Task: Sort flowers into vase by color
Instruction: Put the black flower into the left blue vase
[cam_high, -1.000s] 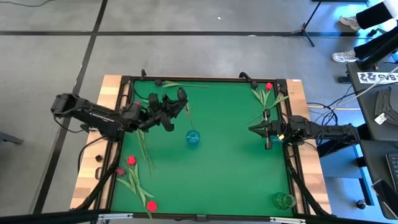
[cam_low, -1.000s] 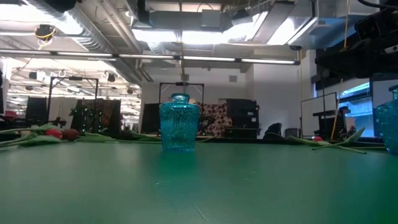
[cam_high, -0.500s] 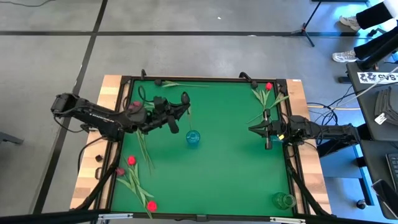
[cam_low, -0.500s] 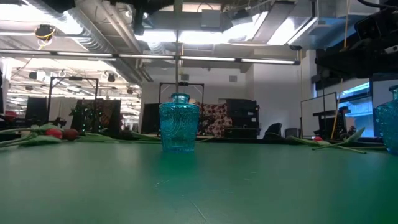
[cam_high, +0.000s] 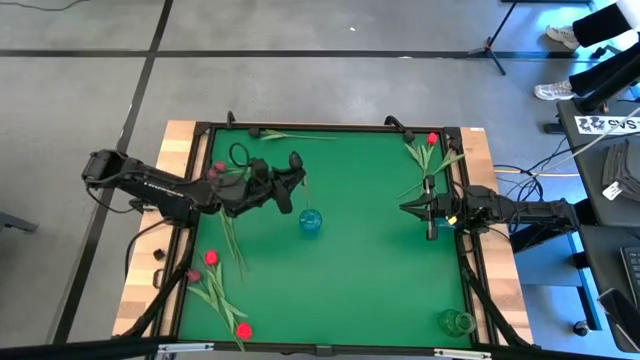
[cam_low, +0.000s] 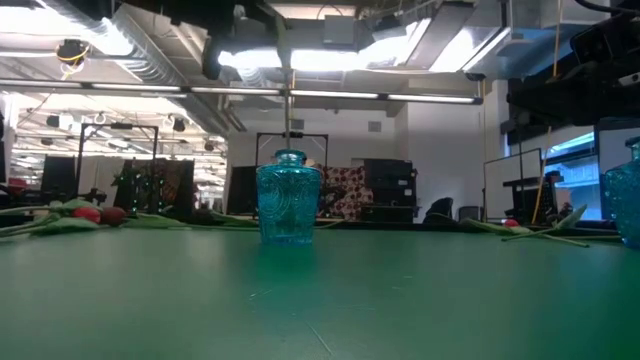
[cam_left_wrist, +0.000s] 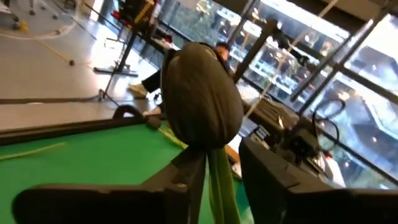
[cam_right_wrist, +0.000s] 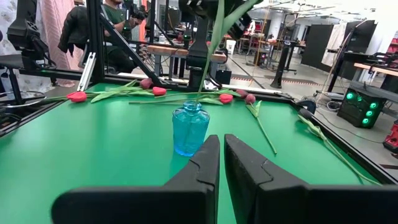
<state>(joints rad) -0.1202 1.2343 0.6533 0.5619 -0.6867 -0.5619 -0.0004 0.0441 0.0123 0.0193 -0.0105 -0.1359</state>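
I'm taking twelve o'clock as the top of the overhead view. The table is a flat green felt-like mat (cam_high: 370, 280) inside a thin black rail, with pale wooden boards showing at the nine and three o'clock sides.

Near the centre stands a small blue glass vase (cam_high: 311, 221), ribbed and translucent, with a narrow neck. A clear green glass vase (cam_high: 455, 322) sits alone in the five o'clock corner.

Loose tulips lie in four places. The red ones (cam_high: 211, 257) are at seven o'clock with long thin stems and narrow leaves. Another bunch with a red head (cam_high: 432, 139) is at one o'clock, and one more is at ten o'clock, by my left arm. A dark-headed stem (cam_high: 256, 131) lies along the twelve o'clock rail. The mat from the middle down to six o'clock gives me plenty of free room.

My left arm reaches in from nine o'clock, wrist raised. The left gripper (cam_left_wrist: 217, 152) sits just to the ten o'clock side of the blue vase, above it.

The black tulip (cam_left_wrist: 202, 93) has a smooth egg-shaped head standing above the fingers. Its green stem runs down between them, against one finger with a sliver of gap to the other, so the jaws look parted. From the right wrist view, the stem hangs straight down to the mouth of the blue vase.

My right arm waits at three o'clock. The right gripper (cam_right_wrist: 221, 146) is level and aimed at the blue vase, fingers closed on nothing.
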